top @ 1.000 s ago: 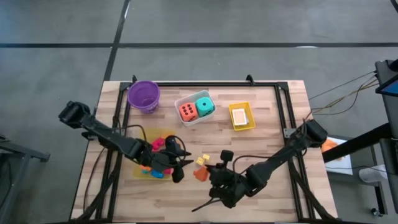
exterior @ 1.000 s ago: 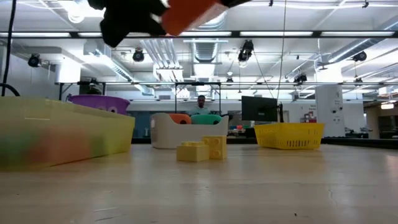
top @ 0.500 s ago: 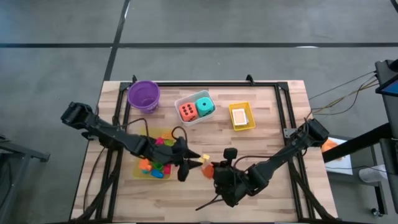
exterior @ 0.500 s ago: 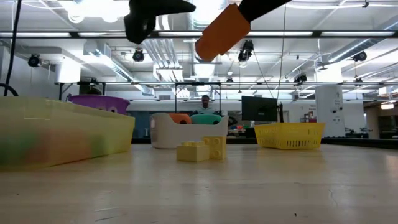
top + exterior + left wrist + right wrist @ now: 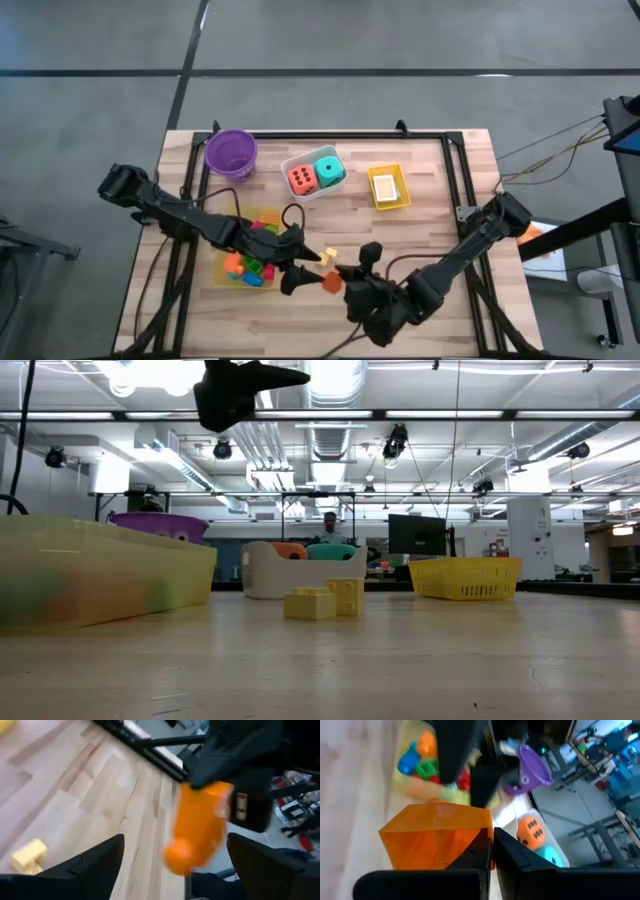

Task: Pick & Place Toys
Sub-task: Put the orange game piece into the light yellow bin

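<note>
Right jaws: the right gripper (image 5: 487,855) is pressed together on the orange block (image 5: 329,283), pinching it at one edge, so most of the block sticks out past the fingertips.
Left jaws: the left gripper (image 5: 297,272) is spread wide, its two fingers framing the orange block (image 5: 197,832) without touching it, just beside the right gripper (image 5: 350,285).
Where the block is: held above the table (image 5: 430,190), near its front middle, just outside the yellow tray (image 5: 222,277) that holds the other coloured blocks (image 5: 245,265).
Loose toy: a yellow block (image 5: 329,257) lies on the table near both grippers; the low view shows it resting flat (image 5: 325,601).
Other toys: the orange die (image 5: 301,179) and teal die (image 5: 329,170) sit in the white tray (image 5: 291,161), well apart from the action.
Risk, slip: the pinch is narrow and off to one side, so the block could twist or drop if the arm moves sharply.
Risk, collision: the grippers are very close; a sideways move by either could strike the other or knock the block loose.
Risk, miss: a release from here would likely land outside the yellow tray.
Left arm pose: reaches from the left edge across the yellow tray, stretched out well above the table.
Right arm pose: runs in from the right edge, folded toward the front, wrist turned toward the left arm.
</note>
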`<state>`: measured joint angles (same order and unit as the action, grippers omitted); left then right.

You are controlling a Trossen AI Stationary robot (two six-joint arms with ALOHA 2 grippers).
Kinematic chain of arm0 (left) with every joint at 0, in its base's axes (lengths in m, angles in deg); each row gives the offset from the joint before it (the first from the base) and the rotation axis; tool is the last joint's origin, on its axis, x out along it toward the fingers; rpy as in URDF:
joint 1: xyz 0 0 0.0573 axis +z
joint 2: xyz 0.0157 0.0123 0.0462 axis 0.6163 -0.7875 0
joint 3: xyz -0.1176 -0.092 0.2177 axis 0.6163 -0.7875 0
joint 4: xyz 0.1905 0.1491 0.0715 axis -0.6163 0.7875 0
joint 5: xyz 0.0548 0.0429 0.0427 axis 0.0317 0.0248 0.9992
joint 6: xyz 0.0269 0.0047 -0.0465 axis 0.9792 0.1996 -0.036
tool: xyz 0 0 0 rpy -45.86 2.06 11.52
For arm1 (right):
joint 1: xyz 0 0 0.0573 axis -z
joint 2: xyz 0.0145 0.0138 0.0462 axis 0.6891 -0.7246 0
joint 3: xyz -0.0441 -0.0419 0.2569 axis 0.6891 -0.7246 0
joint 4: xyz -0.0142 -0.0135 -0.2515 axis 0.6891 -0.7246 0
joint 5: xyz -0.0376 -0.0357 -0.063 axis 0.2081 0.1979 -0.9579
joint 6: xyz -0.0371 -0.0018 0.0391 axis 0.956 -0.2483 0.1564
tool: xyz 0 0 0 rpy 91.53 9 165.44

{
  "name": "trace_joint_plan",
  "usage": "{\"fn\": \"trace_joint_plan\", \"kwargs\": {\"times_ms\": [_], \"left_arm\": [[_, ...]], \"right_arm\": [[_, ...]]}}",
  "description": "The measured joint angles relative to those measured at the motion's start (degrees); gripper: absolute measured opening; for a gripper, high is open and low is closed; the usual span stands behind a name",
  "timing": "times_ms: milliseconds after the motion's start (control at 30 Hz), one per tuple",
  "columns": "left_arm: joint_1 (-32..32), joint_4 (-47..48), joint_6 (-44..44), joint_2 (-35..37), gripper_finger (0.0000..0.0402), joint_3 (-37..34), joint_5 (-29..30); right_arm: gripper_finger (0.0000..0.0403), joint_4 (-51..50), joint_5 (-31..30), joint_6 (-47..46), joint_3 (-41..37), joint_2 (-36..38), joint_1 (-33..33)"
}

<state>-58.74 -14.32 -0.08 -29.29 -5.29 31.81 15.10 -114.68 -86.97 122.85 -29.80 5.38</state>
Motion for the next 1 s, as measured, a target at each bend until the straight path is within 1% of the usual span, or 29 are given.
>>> {"fn": "trace_joint_plan", "kwargs": {"times_ms": [67, 133, 300, 367, 433, 567, 700, 1000], "left_arm": [[0.1, -0.4, 2.1, 0.4, 0.0356, 0.0, -0.1], [0.1, -2.2, 4.4, 0.5, 0.0356, 0.0, -1.6], [0.0, -12.3, 8.8, 0.6, 0.0357, 0.0, -11.5], [-0.3, -15.8, 9.5, 0.6, 0.0357, 0.0, -14.2], [-0.6, -18.9, 10.3, 0.6, 0.0357, 0.0, -15.8], [-0.9, -20.9, 11.9, 0.6, 0.0357, 0.0, -16.1], [-1.6, -22.2, 14.1, 0.6, 0.0357, 0.0, -16.1], [-1.9, -25.6, 15.1, 0.3, 0.0357, 0.0, -15.1]], "right_arm": [[0.0008, 0.1, -0.6, 1.5, 1.9, 0.0, -1.0], [0.0008, 0.5, -1.0, 3.9, 3.7, 0.0, -1.9], [0.0008, 2.1, -1.0, 10.1, 8.1, 0.0, -3.6], [0.0008, 2.8, -1.0, 12.1, 9.4, 0.0, -4.0], [0.0008, 3.7, -1.0, 14.8, 10.5, 0.0, -4.5], [0.0008, 7.6, -1.0, 20.6, 12.3, 0.0, -5.1], [0.0008, 7.8, -1.0, 23.4, 13.6, 0.0, -5.1], [0.0008, 12.0, -0.8, 29.6, 14.1, 0.0, -1.7]]}}
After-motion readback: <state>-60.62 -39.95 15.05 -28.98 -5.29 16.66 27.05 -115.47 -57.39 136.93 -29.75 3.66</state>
